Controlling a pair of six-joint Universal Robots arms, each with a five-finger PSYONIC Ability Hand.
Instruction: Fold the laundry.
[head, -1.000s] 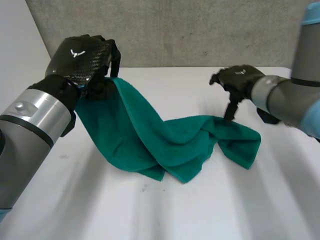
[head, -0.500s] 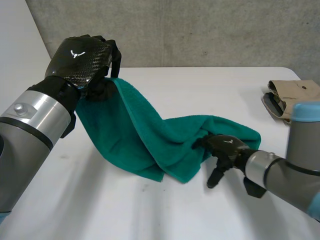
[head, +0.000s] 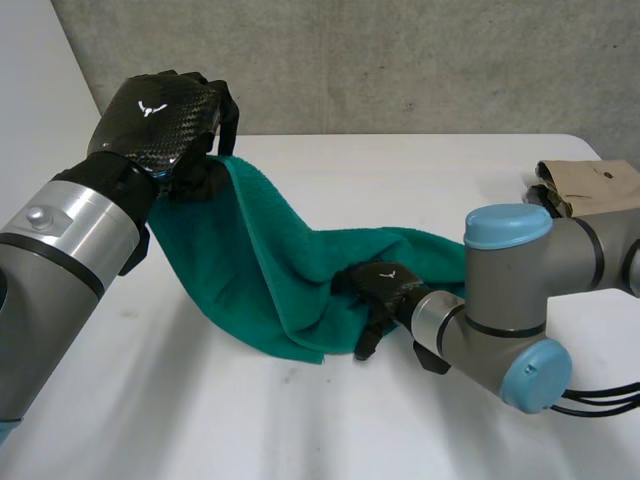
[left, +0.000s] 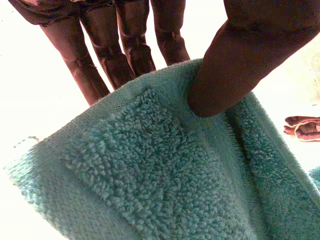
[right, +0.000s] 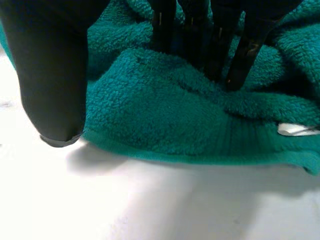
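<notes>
A green towel (head: 260, 260) trails from a raised corner down onto the white table (head: 200, 420). My left hand (head: 165, 115) holds that corner up at the back left. In the left wrist view its thumb (left: 240, 55) presses the towel (left: 165, 175) against its fingers (left: 100, 55). My right hand (head: 385, 285) is low at the towel's near edge, about mid-table. In the right wrist view its straight fingers (right: 240, 55) dig into a thick fold of the towel (right: 170, 115). Its thumb (right: 50, 75) stands apart, beside the hem, just above the table.
A folded beige cloth (head: 590, 185) lies at the table's back right, also seen past the towel's edge in the left wrist view (left: 302, 127). A grey wall runs behind the table. Bare table lies in front of the towel.
My right hand has swung from the towel's far right end round to its near edge, moving left. The towel's right end has bunched inward. The left hand has kept still.
</notes>
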